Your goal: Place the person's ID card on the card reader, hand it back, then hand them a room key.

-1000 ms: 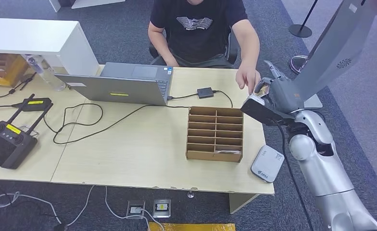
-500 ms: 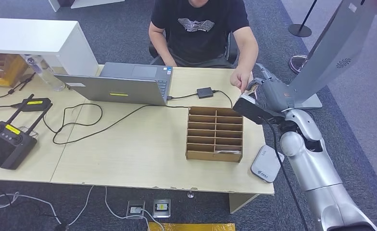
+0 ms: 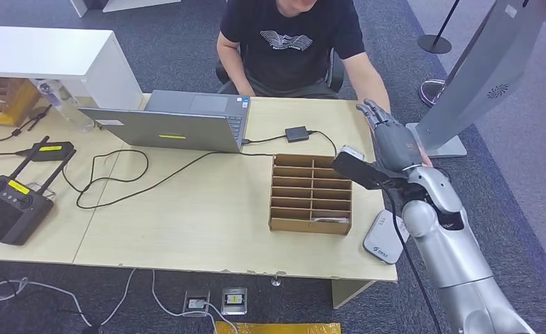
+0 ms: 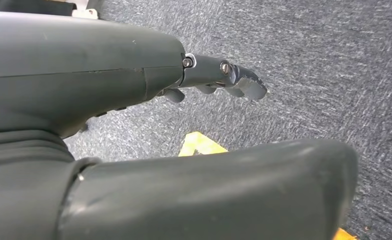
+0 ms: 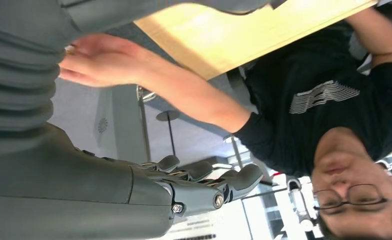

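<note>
My right hand (image 3: pixel 390 139) is raised over the table's right end, its fingers (image 3: pixel 373 113) stretched toward the person (image 3: pixel 291 42). The person's arm (image 3: pixel 371 87) reaches behind that hand. In the right wrist view their flat open hand (image 5: pixel 101 60) lies close beside my hand (image 5: pixel 199 187); I see no card in it. The white card reader (image 3: pixel 385 238) lies at the table's front right corner. A wooden slotted box (image 3: pixel 310 193) stands left of it, with a pale card (image 3: pixel 329 219) in its nearest row. My left hand (image 4: pixel 219 75) hangs over grey carpet, holding nothing.
A laptop (image 3: pixel 180 122) and a small black box (image 3: pixel 297 133) with cables lie at the table's far side. A black remote controller (image 3: pixel 9 209) sits at the left end, near a bottle (image 3: pixel 65 104). A grey stand (image 3: pixel 479 76) rises just right of the table.
My right hand has shifted left and turned its fingers up toward the person. The person's hand, earlier at my fingertips on the left, now lies behind my hand.
</note>
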